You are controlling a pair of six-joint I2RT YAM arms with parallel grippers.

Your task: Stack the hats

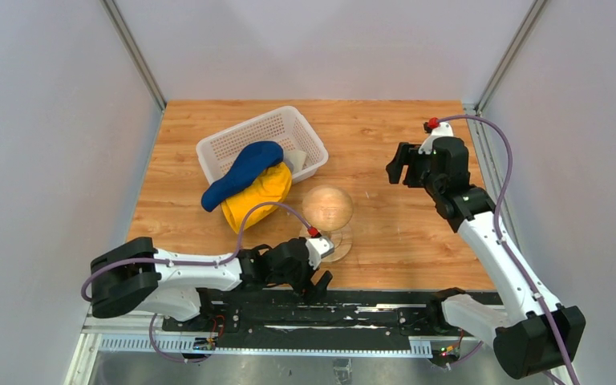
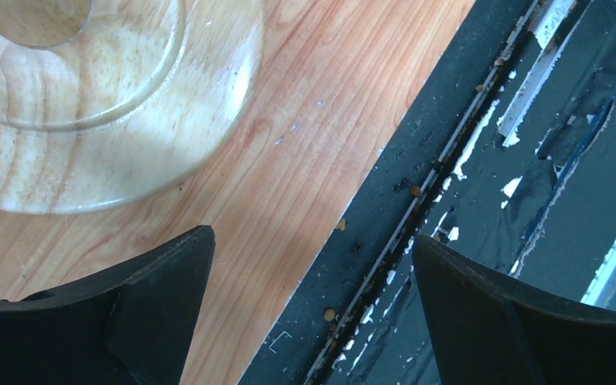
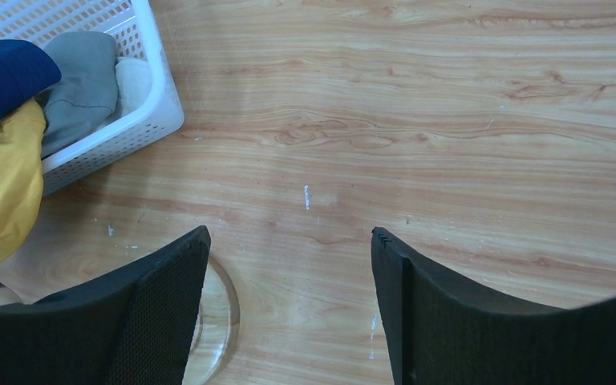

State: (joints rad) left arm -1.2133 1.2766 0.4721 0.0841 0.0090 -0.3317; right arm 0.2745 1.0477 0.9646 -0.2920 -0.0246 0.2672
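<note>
Four hats show, one of each colour. One navy hat lies across the near rim of the single white basket, half inside and half out. One yellow hat sits under it and spills over that rim onto the counter. One grey hat and one pale beige hat are tucked inside the basket's right corner. One wooden head stand is upright just beside the basket on its near right. The left end effector hangs beyond the stand from the basket, jaws spread wide and empty. The right end effector hovers well right of the basket, jaws apart, holding nothing.
</note>
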